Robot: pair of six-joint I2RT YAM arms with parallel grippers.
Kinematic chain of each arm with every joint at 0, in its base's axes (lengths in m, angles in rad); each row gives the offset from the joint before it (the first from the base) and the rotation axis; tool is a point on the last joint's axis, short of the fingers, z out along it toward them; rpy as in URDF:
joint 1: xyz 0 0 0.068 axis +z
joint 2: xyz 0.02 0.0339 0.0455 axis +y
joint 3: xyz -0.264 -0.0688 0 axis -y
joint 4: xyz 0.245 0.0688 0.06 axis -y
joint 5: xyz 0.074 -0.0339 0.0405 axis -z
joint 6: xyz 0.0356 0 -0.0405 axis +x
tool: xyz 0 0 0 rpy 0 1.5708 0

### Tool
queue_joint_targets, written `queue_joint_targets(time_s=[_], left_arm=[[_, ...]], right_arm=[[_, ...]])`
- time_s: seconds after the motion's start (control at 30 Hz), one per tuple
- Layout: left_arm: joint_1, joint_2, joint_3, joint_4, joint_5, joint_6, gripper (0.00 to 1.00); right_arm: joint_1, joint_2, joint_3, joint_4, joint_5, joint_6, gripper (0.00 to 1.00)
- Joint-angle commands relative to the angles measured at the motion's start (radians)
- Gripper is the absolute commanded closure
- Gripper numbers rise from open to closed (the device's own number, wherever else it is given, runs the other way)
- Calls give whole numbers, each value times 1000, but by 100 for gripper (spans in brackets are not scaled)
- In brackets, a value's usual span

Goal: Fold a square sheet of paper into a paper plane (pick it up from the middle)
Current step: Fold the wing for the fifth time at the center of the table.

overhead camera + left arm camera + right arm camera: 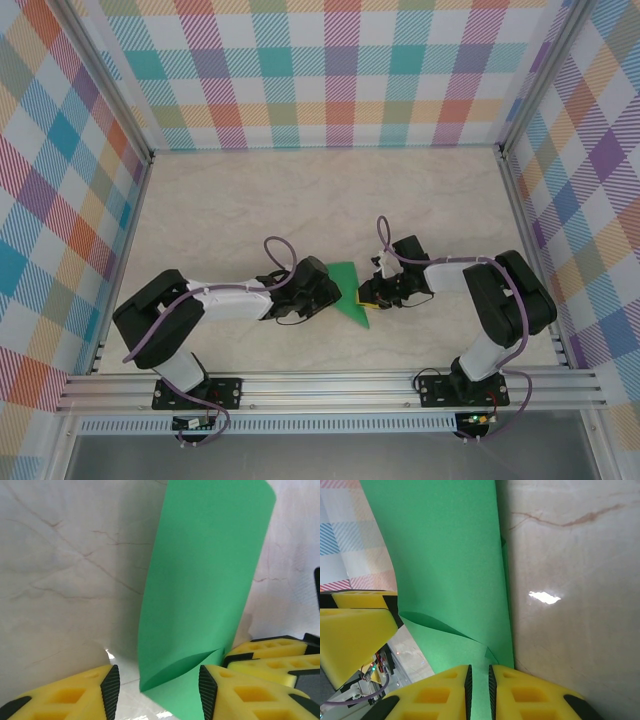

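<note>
I count one sheet of green paper, at the centre of the overhead frame. There are two arms: the left arm at lower left and the right arm at lower right. They carry two grippers, the left gripper and the right gripper, each with two yellow fingers, four in all. I see two purple cables, one per arm, one marble-patterned table, and three plaid walls.
</note>
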Motion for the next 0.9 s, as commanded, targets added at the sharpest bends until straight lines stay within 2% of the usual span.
queue_joint_targets(time_s=[0.0,0.27,0.4,0.67,0.87], left_arm=[[-13,29,0,85,4,-31,54],[-16,59,11,171,22,-24,70],[-16,51,30,117,8,-5,80],[-17,2,47,-3,-22,48,81],[-17,10,71,-43,-26,71,96]], right_arm=[[-19,7,-33,-24,44,-4,80],[-31,-1,-31,-36,46,-2,79],[-31,-24,-26,-47,49,0,77],[-31,-43,15,-100,47,-27,74],[-32,-112,20,-130,77,-16,71]])
